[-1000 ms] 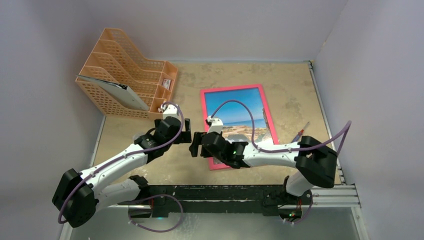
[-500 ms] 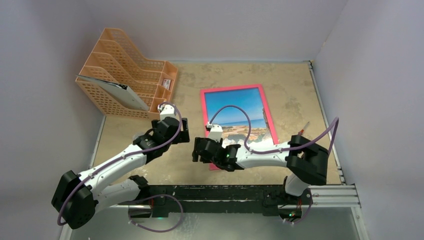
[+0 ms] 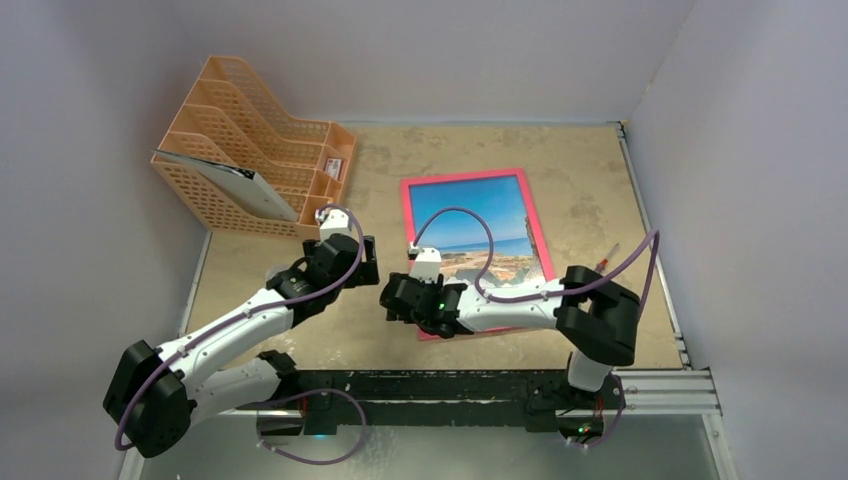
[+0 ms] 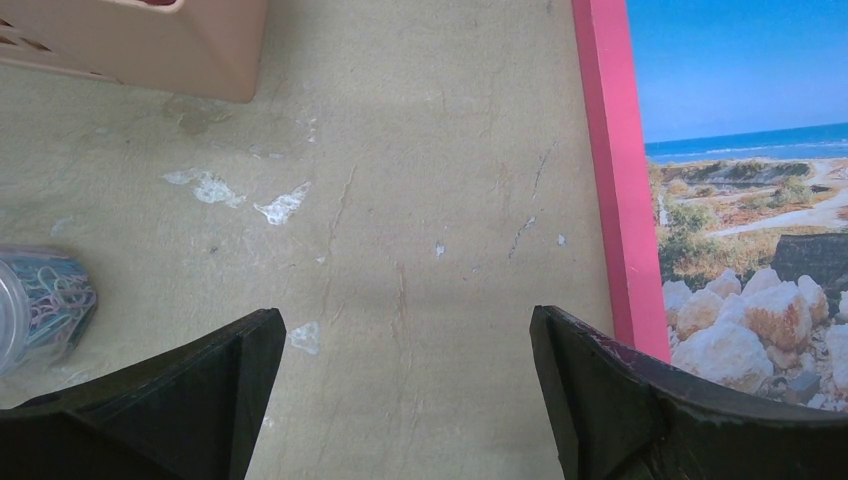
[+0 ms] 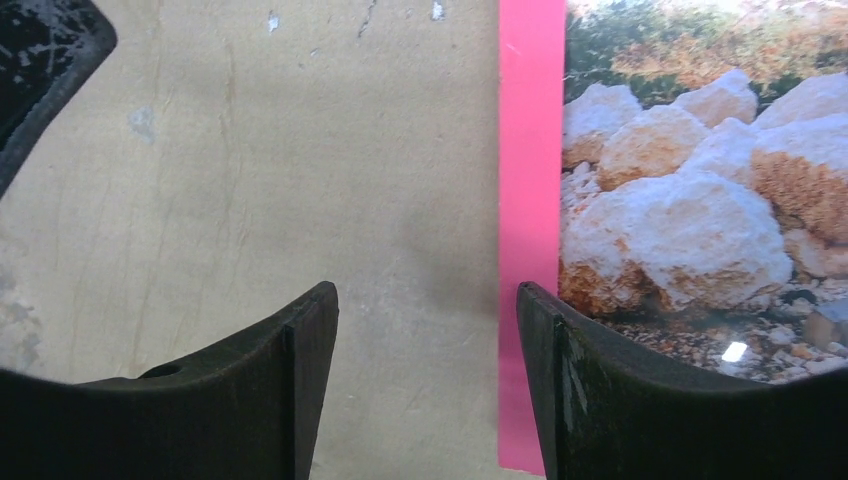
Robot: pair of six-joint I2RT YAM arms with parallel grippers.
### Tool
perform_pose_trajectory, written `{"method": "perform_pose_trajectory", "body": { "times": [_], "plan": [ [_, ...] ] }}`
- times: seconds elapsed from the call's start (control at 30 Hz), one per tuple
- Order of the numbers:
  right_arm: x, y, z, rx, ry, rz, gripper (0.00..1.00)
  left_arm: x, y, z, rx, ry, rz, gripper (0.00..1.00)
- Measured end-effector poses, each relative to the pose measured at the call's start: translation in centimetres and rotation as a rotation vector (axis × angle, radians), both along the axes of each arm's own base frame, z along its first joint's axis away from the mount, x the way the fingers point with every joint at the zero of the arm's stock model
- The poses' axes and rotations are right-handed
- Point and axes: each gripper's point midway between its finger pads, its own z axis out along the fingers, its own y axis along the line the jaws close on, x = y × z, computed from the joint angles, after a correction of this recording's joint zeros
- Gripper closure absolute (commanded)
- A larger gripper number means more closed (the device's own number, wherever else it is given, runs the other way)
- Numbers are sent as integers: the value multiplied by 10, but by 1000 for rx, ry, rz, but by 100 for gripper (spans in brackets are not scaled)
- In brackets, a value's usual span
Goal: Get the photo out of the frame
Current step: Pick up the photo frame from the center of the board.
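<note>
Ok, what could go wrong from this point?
The frame lies flat, face up, and the right jaws sit over its thin left edge near the corner: they may slip off or push it instead of lifting it. The left jaws stand open close beside them, so the arms could bump. A jar of paper clips by the left arm might get knocked.

Boxing in a beige, mottled surface [image 3: 590, 170] on three sides with plain, pale lilac-grey walls [image 3: 450, 50]. Showing fine scratches and small white flaked patches [image 4: 285, 203] across the worn top. Carrying a metal rail [image 3: 668, 384] along the near and right edges. Lighting everything softly and evenly, casting only faint shadows.
</note>
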Motion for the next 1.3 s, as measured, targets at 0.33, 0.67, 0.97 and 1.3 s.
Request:
{"method": "perform_pose_trajectory", "body": {
  "times": [0.33,0.67,0.97,1.3],
  "plan": [
    [16,-19,-1,-44,-9,-48,37,0,1,-2,6,4,2,1],
    [14,-21,-12,-72,11,-39,46,0,1,-5,14,14,3,1],
    [23,-27,-14,-151,-17,-60,53,0,2,-9,25,27,8,1],
    [22,-28,-15,-199,-29,-47,58,1,3,-10,25,28,9,1]
  ]
}}
